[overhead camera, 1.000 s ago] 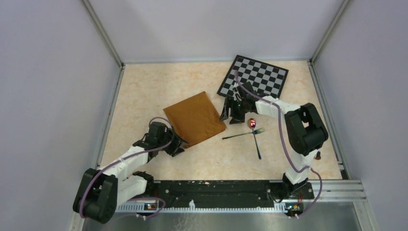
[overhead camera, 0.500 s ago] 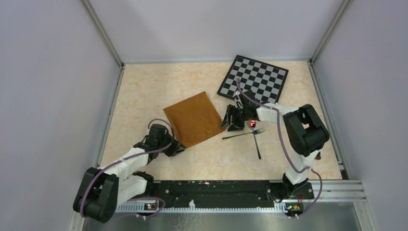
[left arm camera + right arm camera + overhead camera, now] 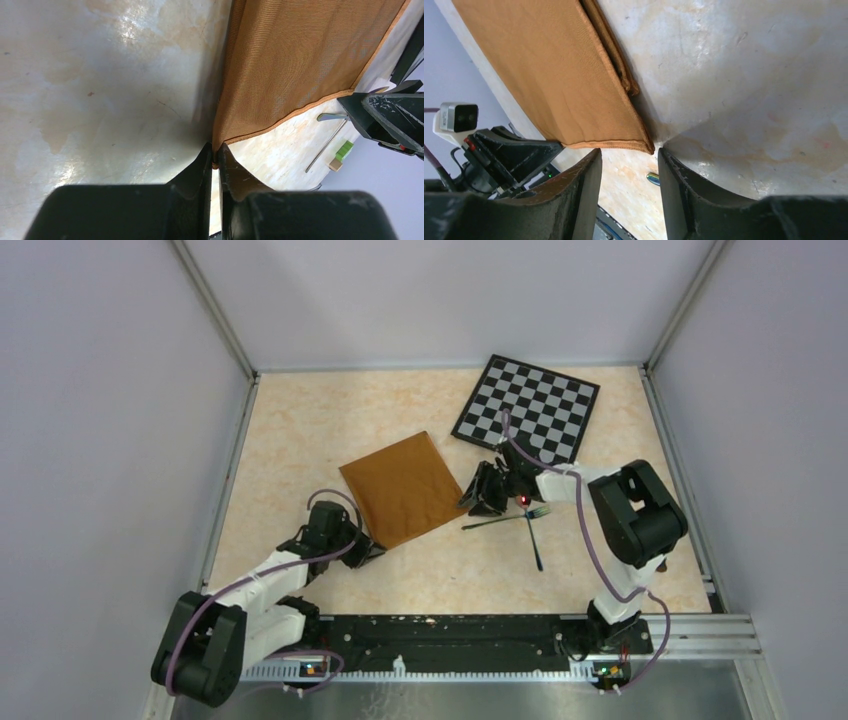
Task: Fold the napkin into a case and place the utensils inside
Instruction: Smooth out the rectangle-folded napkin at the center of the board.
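The rust-brown napkin (image 3: 403, 488) lies folded in half on the table, a flat rectangle. My left gripper (image 3: 366, 549) is shut on its near corner; the left wrist view shows the cloth (image 3: 295, 55) pinched between the fingertips (image 3: 204, 160). My right gripper (image 3: 478, 502) is open at the napkin's right corner; in the right wrist view the folded corner (image 3: 644, 145) sits just ahead of the open fingers (image 3: 589, 175). The fork (image 3: 503, 520) and the spoon (image 3: 530, 525) lie crossed on the table just right of the right gripper.
A black-and-grey checkered board (image 3: 527, 408) lies at the back right, behind the right arm. Grey walls enclose the table on the left, back and right. A black rail (image 3: 450, 635) runs along the near edge.
My right gripper has moved from the checkered board's near edge down toward the napkin's right corner. My left gripper has come down slightly and closed on the near corner.
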Controlling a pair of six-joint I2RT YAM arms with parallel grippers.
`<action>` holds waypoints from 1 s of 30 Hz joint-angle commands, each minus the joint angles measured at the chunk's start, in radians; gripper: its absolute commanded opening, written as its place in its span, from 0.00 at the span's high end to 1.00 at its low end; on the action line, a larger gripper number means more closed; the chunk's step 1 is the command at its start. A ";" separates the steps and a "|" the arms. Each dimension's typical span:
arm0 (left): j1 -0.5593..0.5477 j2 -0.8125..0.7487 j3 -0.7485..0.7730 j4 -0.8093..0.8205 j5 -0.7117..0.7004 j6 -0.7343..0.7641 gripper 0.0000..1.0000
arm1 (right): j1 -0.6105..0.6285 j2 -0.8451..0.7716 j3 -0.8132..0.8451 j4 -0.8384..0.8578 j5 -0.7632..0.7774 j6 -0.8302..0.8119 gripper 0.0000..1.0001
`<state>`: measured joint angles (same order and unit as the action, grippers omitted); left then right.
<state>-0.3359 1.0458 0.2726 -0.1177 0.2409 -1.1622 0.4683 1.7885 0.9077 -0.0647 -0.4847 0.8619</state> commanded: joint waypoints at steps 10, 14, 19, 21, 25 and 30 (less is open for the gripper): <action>-0.001 0.008 -0.021 0.057 0.024 0.002 0.89 | 0.120 0.013 0.178 -0.383 0.431 0.025 0.48; -0.002 0.004 -0.022 0.057 0.022 0.009 0.90 | 0.177 0.118 0.349 -0.634 0.580 0.068 0.49; -0.001 0.006 -0.026 0.063 0.021 0.010 0.91 | 0.222 0.158 0.392 -0.672 0.630 0.108 0.54; -0.002 0.010 -0.023 0.063 0.022 0.013 0.91 | 0.240 0.175 0.417 -0.693 0.662 0.121 0.54; -0.001 0.017 -0.022 0.070 0.023 0.016 0.92 | 0.259 0.220 0.479 -0.750 0.707 0.135 0.57; -0.001 0.019 -0.029 0.084 0.026 0.012 0.93 | 0.272 0.271 0.519 -0.762 0.713 0.145 0.58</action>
<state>-0.3359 1.0584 0.2592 -0.0731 0.2653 -1.1576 0.7277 1.9812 1.4055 -0.7605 0.1650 0.9829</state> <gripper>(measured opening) 0.081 0.422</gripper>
